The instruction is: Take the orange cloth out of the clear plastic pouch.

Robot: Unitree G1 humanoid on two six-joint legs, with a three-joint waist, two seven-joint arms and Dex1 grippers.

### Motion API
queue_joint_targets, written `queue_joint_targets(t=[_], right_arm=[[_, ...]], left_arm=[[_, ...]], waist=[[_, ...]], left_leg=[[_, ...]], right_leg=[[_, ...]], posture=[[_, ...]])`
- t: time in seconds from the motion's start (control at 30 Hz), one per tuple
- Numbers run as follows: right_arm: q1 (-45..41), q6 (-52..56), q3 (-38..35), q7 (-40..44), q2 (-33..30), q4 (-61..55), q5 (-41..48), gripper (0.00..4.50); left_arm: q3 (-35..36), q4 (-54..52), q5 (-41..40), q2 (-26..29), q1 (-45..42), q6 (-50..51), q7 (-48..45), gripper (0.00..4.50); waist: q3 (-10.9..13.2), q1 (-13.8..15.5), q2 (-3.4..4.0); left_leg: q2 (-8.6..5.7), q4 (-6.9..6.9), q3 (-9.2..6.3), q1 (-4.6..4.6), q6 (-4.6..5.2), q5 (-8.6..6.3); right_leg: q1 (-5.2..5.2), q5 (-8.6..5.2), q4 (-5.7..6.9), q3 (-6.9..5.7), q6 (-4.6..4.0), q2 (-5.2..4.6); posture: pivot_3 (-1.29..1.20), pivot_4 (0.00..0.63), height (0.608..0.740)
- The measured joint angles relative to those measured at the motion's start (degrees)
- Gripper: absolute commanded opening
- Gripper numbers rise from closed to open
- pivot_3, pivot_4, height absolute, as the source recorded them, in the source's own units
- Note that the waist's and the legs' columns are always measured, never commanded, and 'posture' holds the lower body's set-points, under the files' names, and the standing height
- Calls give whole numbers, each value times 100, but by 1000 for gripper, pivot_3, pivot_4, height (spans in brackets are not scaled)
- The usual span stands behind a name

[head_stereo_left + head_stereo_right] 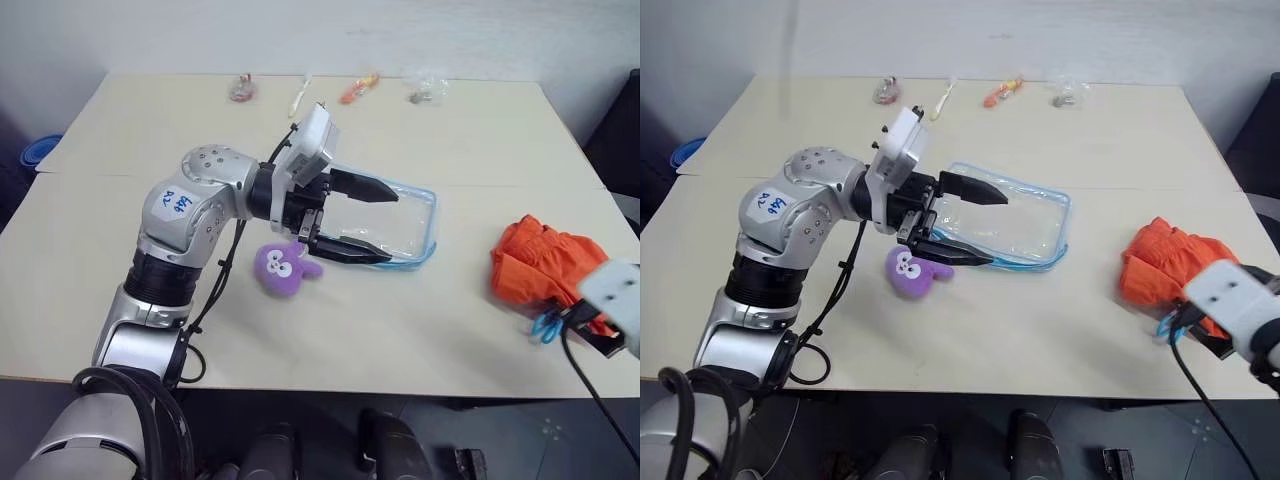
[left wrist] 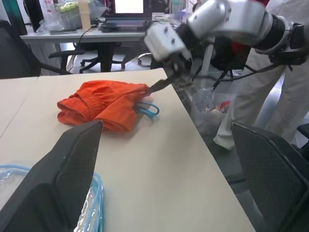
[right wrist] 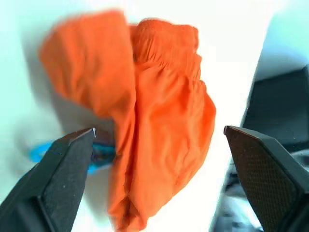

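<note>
You have the orange cloth [image 1: 543, 262] lying crumpled on the bench [image 1: 420, 330], out of the clear plastic pouch [image 1: 395, 222] and well apart from it, toward the right edge. A small loop of blue cord [image 1: 545, 327] shows at the cloth's near side. Your right gripper [image 3: 159, 159] sits over the cloth with its fingers [image 3: 67, 174] spread wide, nothing between them; the cloth lies on the bench beyond them. Your left gripper [image 1: 355, 222] hangs at the pouch's left end, pointing to the right across it, its fingers [image 1: 365, 187] wide apart, one above the pouch and one along its near edge. Whether the lower finger touches the pouch cannot be told. The pouch lies flat near the middle of the bench, its light-blue trim visible around the rim. A purple plush toy [image 1: 284, 268] lies just beside the pouch's near left corner, below the left gripper. Along the far edge of the bench lie several small items, among them a slim orange item [image 1: 358, 90] and a small clear wrapper bag [image 1: 428, 90].
</note>
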Motion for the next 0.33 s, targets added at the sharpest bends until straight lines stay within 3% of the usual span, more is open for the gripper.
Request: queue_joint_targets(t=[0.13, 0.33], right_arm=[[249, 1500, -1666, 1087, -284, -73, 890, 4465], [1008, 2165, -3188, 1876, -267, 11, 1591, 4465]], left_arm=[[54, 396, 79, 131, -153, -161, -171, 4500], [106, 641, 93, 194, -183, -225, -358, 4500]], waist=[[0, 69, -1], [0, 112, -3]], left_leg=[[-4, -3, 7, -2, 6, -3], [-8, -4, 9, 10, 11, -6]], right_leg=[[1, 0, -3, -1, 0, -2], [5, 2, -1, 18, 4, -3]], posture=[[0, 150, 740], [0, 150, 740]])
